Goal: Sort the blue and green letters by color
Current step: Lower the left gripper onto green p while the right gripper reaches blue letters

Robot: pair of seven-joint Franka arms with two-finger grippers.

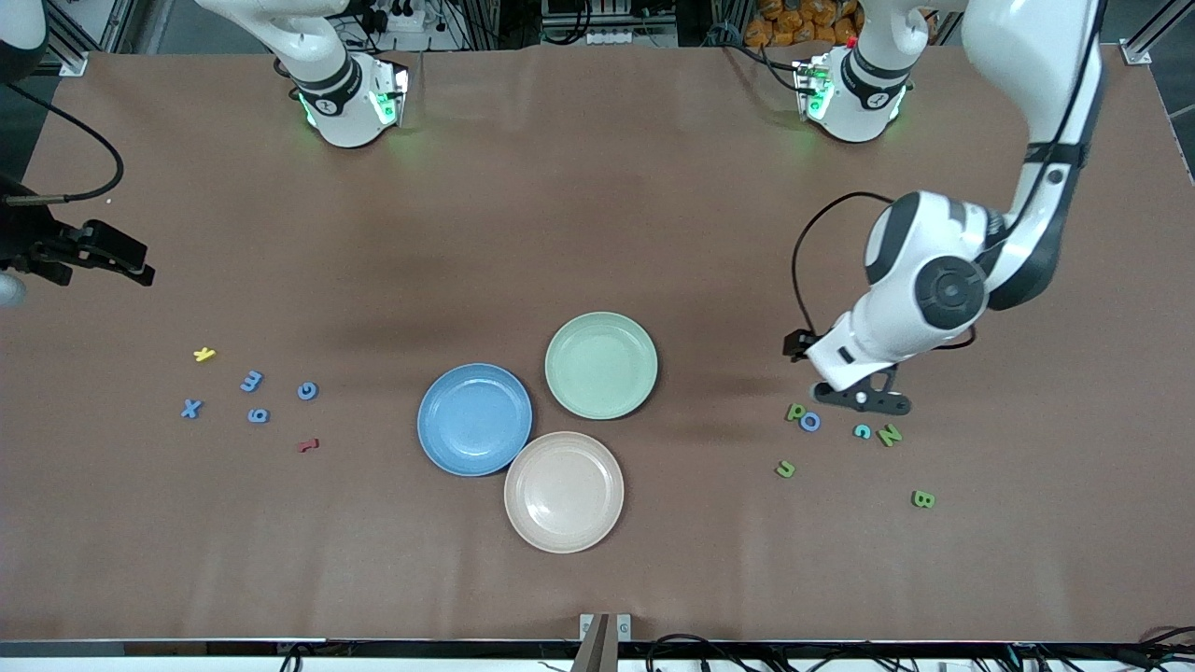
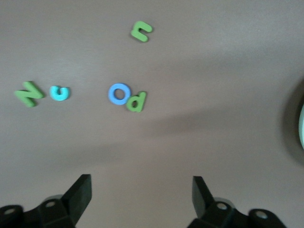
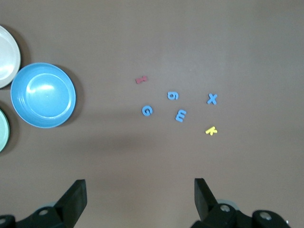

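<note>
The green P (image 1: 794, 411) and blue O (image 1: 810, 422) are found touching on the worktop (image 1: 597, 233) toward the left arm's end. The left tool (image 1: 864, 399) is hung just above them, spread wide, nothing held. The right tool (image 3: 138, 202) is parked wide apart too, empty, well above the blue letters (image 3: 179, 105).

Small chunky blue letters (image 1: 252, 381) lay flat, scattered toward the right arm's end of the table — green letters (image 1: 890, 435) lay toward the left arm's end, a blue O (image 1: 809, 422) touching a green P (image 1: 794, 412).

Even overhead light, soft shadows.
</note>
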